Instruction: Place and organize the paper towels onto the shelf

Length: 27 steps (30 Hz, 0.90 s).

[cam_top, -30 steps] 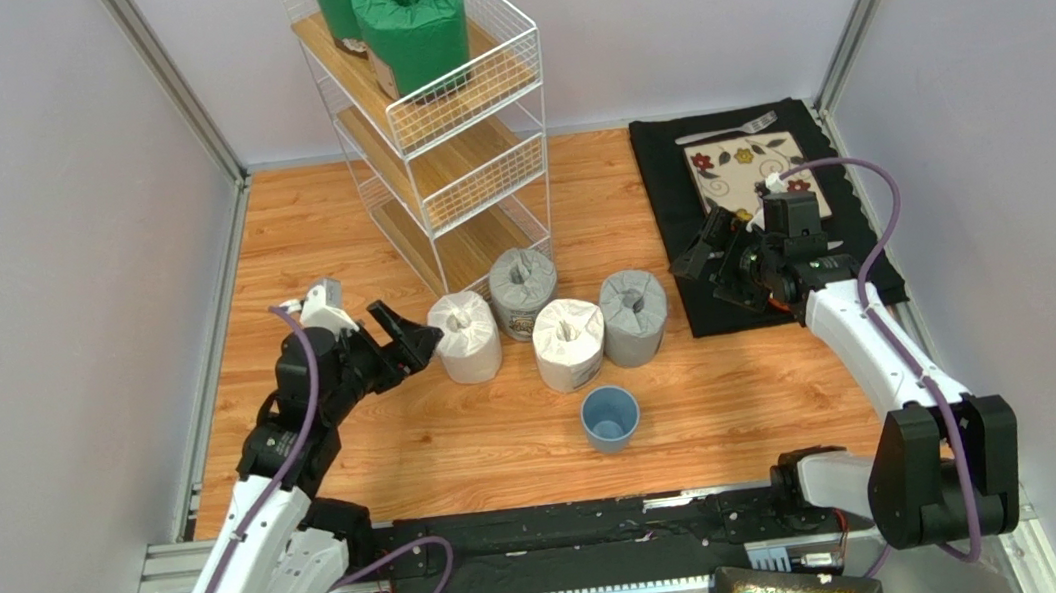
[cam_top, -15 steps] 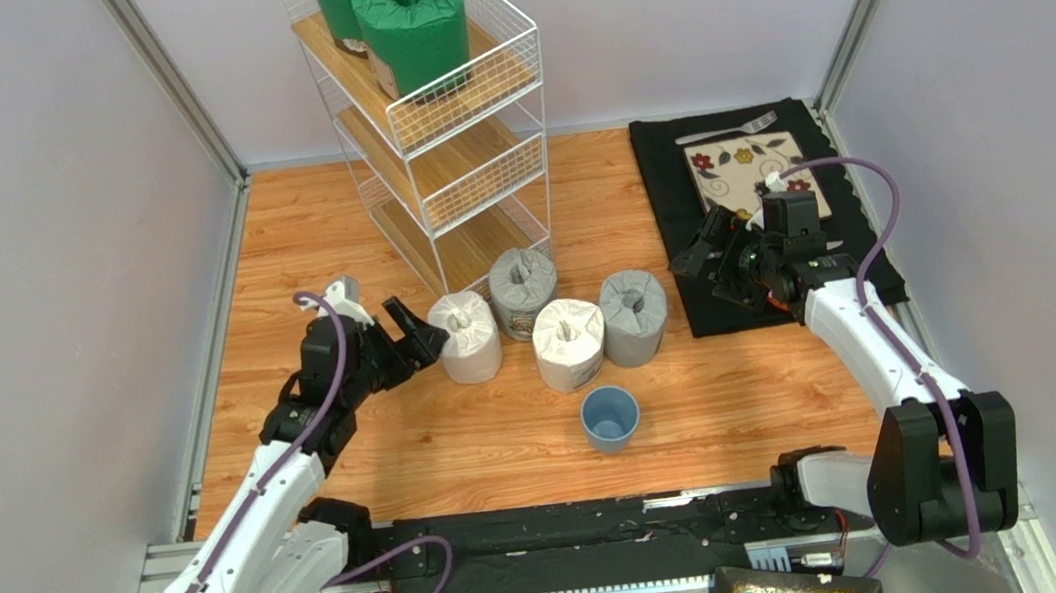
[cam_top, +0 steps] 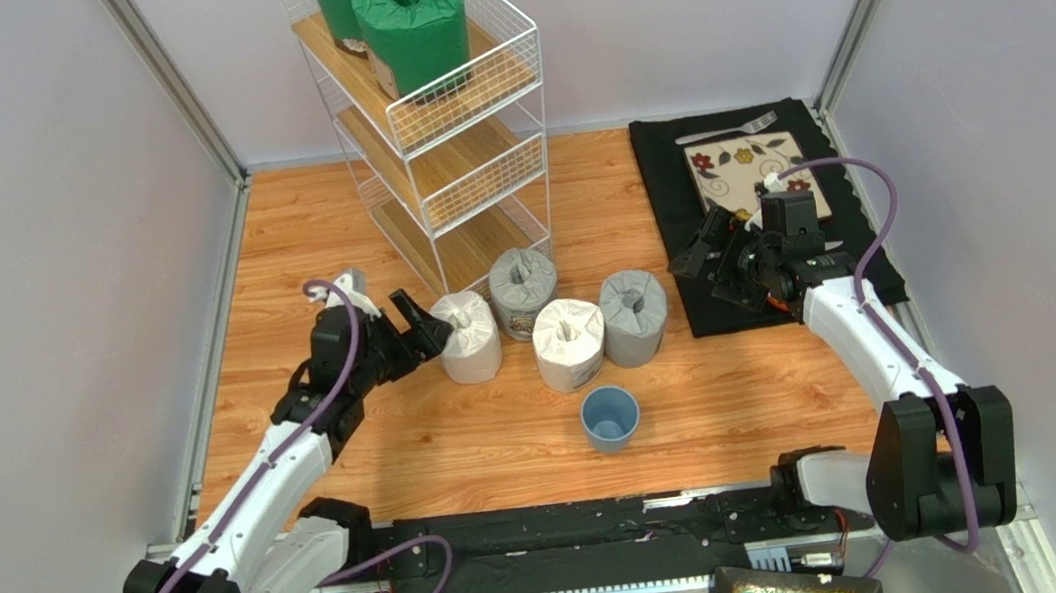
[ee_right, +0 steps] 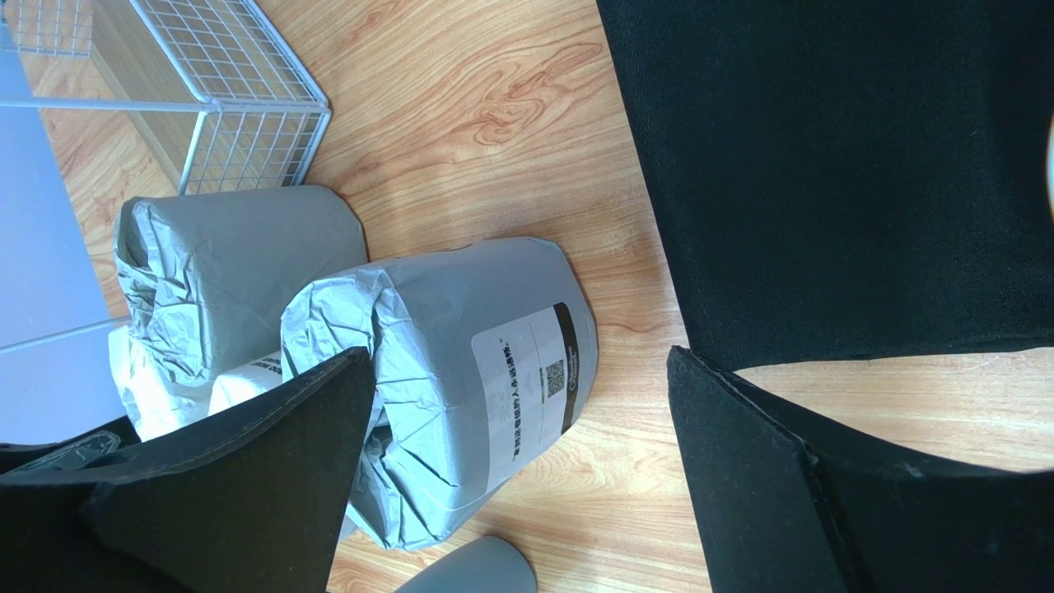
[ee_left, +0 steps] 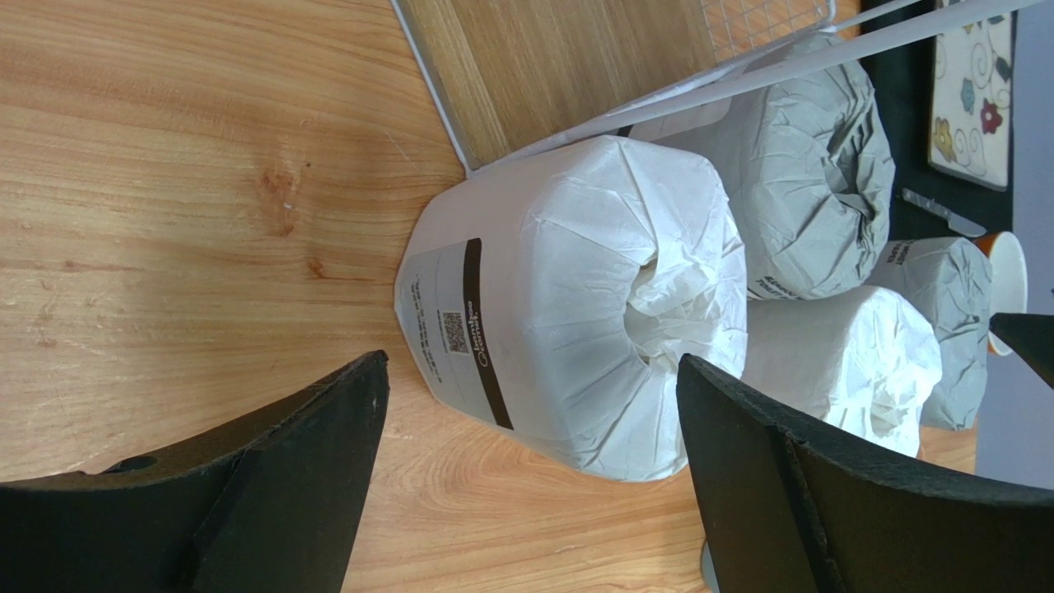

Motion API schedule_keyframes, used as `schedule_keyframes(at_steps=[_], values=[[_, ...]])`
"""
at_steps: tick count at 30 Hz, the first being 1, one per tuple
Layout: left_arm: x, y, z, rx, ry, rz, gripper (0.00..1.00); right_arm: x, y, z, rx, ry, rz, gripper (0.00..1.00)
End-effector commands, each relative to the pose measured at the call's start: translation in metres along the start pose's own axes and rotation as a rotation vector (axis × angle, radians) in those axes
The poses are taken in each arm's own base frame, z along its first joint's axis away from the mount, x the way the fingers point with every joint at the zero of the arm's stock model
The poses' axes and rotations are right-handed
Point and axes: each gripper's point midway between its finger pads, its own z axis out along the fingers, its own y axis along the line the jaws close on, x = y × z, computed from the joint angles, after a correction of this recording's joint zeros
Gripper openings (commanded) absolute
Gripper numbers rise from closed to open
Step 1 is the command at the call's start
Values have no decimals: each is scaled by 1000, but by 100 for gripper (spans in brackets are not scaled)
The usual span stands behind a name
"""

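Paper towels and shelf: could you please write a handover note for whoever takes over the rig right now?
Left gripper: open, at the left white roll, not gripping it.
Right gripper: open, empty, near the right grey roll.
Done: two green rolls on the shelf's top tier.
To do: those two, the other white roll and the other grey roll, all on the table.

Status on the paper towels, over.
Left gripper open, fingers just short of white roll. Right gripper open near grey roll. Two green rolls on shelf. Blue cup not blocking.
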Motion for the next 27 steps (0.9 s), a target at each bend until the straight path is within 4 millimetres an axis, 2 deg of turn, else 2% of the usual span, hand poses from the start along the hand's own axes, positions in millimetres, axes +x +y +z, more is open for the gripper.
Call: schedule_keyframes(at_steps=[1, 14, 16, 21, 27], values=[[-17, -12, 6, 32, -48, 31, 94, -7, 6, 1, -28, -18, -6, 92], [-17, -14, 16, 33, -39, 16, 94, -5, 5, 2, -25, -12, -7, 91], [-23, -19, 18, 48, -58, 16, 94, -5, 4, 2, -23, -12, -5, 92], [-25, -15, 22, 23, -61, 17, 94, -3, 3, 3, -21, -7, -4, 91], [-26, -10, 25, -24, -40, 38, 87, -4, 3, 3, -20, -8, -4, 91]])
